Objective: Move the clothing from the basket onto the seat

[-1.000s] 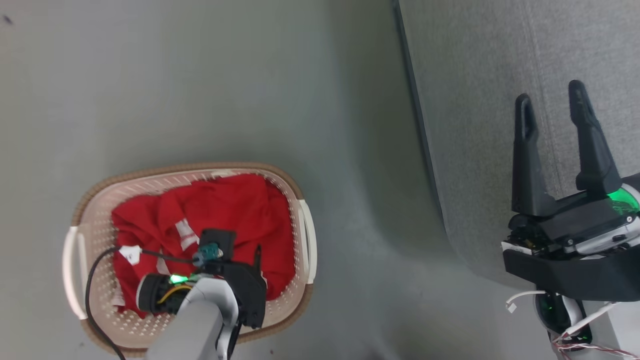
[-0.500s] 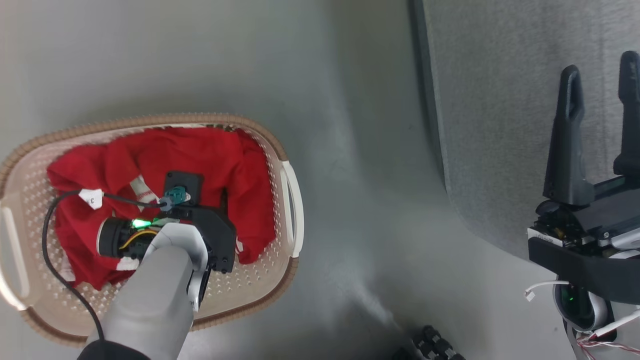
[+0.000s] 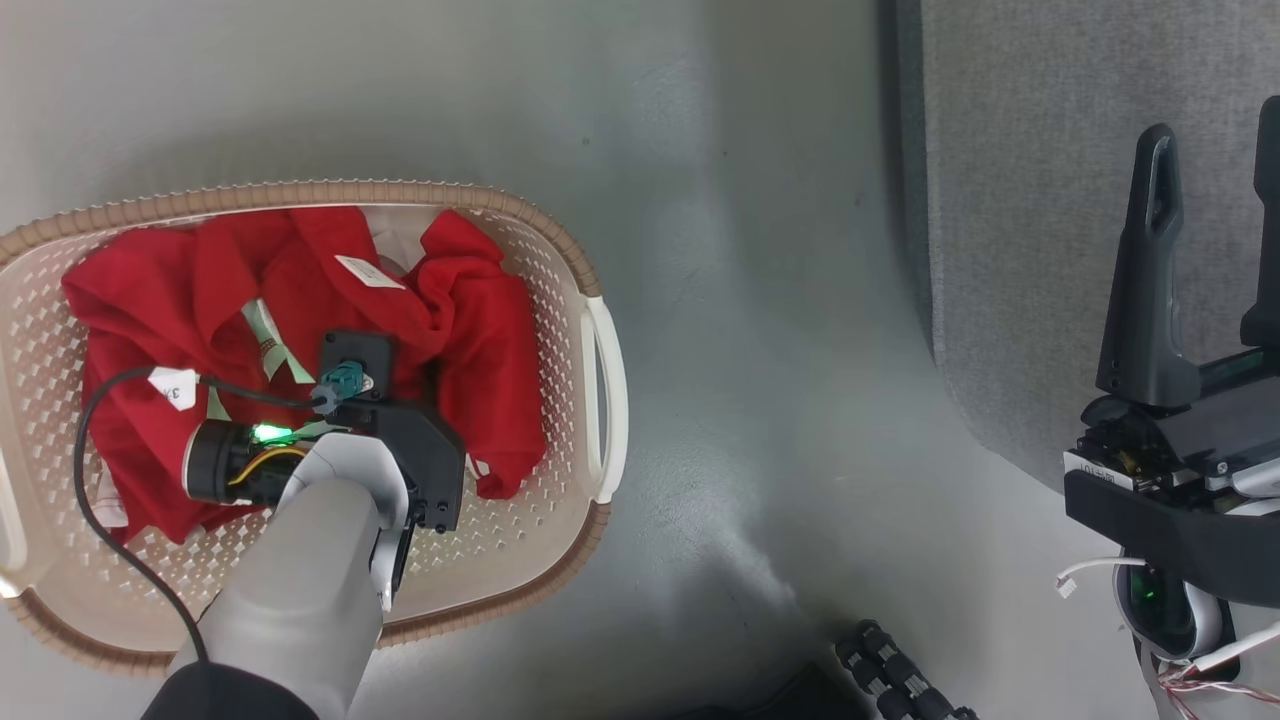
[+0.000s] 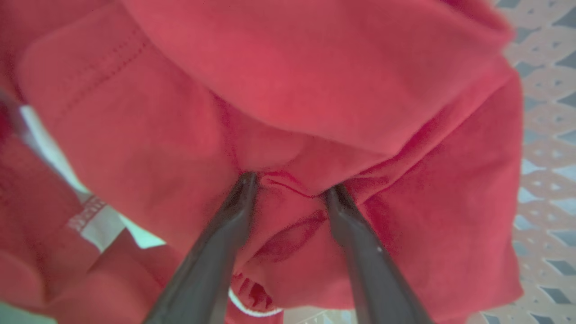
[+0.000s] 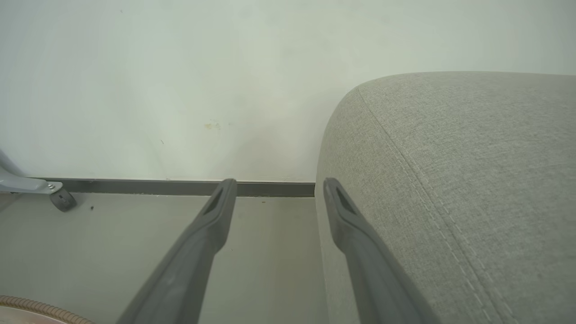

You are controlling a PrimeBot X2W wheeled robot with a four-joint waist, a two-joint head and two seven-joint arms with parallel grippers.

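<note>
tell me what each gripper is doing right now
left gripper: open, pushed into the clothing, not clamped yet
right gripper: open, empty

The cream-white perforated plastic basket with a brown rim band (image 3: 590, 250) is cut off by the head view's left edge, and a sliver of its rim is caught in the right wrist view's lower left corner. The tips of the left gripper (image 4: 291, 182) are sunk in blurred folds of bright red fabric clothing (image 3: 470, 300). In the head view its fingers are concealed beneath the black gripper housing. One finger of the right gripper (image 3: 1215, 120) and the large grey upholstered seat (image 3: 1020, 200) are clipped at the right edge. Print on the small white tag (image 3: 172, 388) and white care label (image 3: 368, 271) cannot be read. A dark ribbed object (image 3: 895, 675) at the bottom edge cannot be identified.
</note>
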